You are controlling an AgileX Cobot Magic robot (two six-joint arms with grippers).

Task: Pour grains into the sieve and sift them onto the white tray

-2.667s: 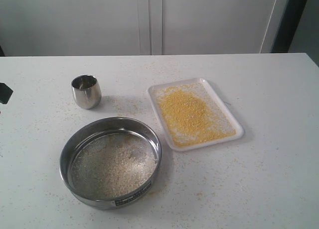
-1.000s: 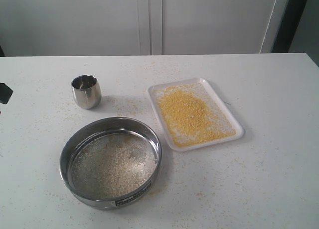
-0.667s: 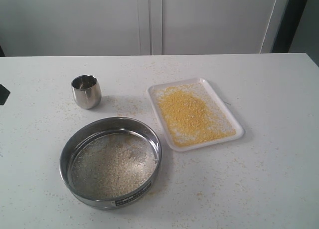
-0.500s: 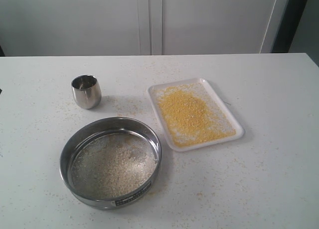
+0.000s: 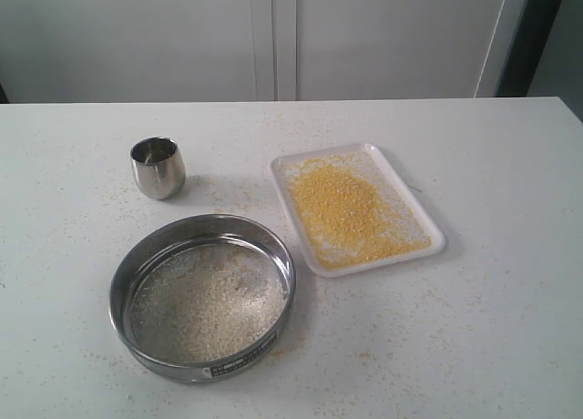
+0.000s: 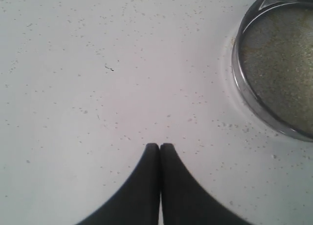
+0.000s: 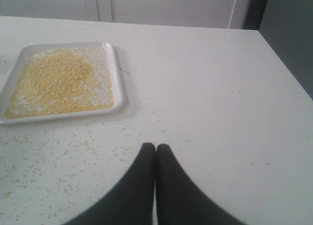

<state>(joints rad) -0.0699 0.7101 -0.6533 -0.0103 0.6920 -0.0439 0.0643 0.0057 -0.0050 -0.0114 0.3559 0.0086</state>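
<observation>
On the white table (image 5: 492,328), seems finished: grains (image 5: 339,205) on the white tray (image 5: 440,240) ahead of the closed, empty right gripper (image 7: 155,146), sieve (image 5: 173,366) near the closed, empty left gripper (image 6: 159,146).

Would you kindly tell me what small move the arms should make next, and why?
Probably none but parking the arms: yellow meal already covers the tray, the sieve sits beside it holding pale coarse grains, and the left gripper and right gripper are shut, empty.
</observation>
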